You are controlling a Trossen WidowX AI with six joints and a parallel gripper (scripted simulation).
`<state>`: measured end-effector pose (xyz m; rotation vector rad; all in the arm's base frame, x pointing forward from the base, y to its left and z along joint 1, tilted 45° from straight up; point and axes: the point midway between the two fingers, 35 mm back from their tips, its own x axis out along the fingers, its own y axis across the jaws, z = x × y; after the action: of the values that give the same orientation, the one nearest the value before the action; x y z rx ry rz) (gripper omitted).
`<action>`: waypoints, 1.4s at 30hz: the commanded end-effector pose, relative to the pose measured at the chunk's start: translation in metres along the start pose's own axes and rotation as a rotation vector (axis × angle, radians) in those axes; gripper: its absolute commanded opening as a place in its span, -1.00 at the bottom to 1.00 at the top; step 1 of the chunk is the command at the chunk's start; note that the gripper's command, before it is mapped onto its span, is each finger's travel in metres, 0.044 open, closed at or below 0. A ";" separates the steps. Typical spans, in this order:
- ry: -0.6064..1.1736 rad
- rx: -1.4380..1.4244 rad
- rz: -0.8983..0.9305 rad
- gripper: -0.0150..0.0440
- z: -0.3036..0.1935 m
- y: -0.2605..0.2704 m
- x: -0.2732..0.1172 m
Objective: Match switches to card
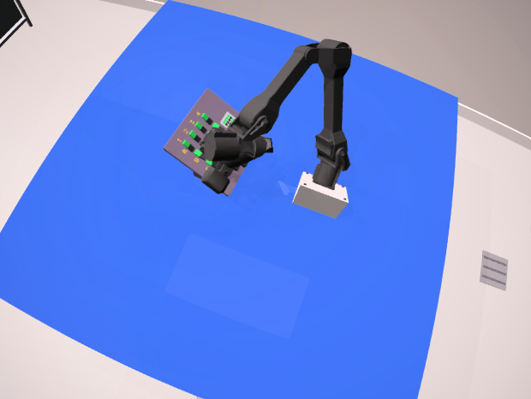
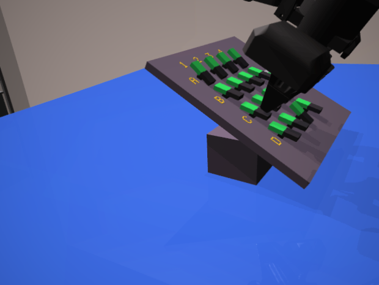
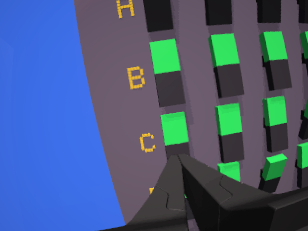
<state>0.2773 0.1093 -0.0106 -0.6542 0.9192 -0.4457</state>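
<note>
Blue tabletop: you have a tilted grey panel of green-and-black switches just ahead of your fully closed, empty hand.

High wide top view, low close exterior, wrist view nearest (all sharing panel).

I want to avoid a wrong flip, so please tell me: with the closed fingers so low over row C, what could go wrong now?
1. The shut gripper tip sits at the dark half of switch C1, close beside C2; a small drift may press the neighbour.
2. The arm hides the card partly in the top view, so checking the target there is hard.
</note>
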 end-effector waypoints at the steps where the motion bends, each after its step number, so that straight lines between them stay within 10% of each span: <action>1: -0.001 -0.009 -0.006 -0.49 -0.001 -0.001 0.001; 42: -0.001 -0.009 -0.006 -0.49 -0.001 -0.001 0.005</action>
<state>0.2792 0.1072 -0.0129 -0.6558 0.9186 -0.4443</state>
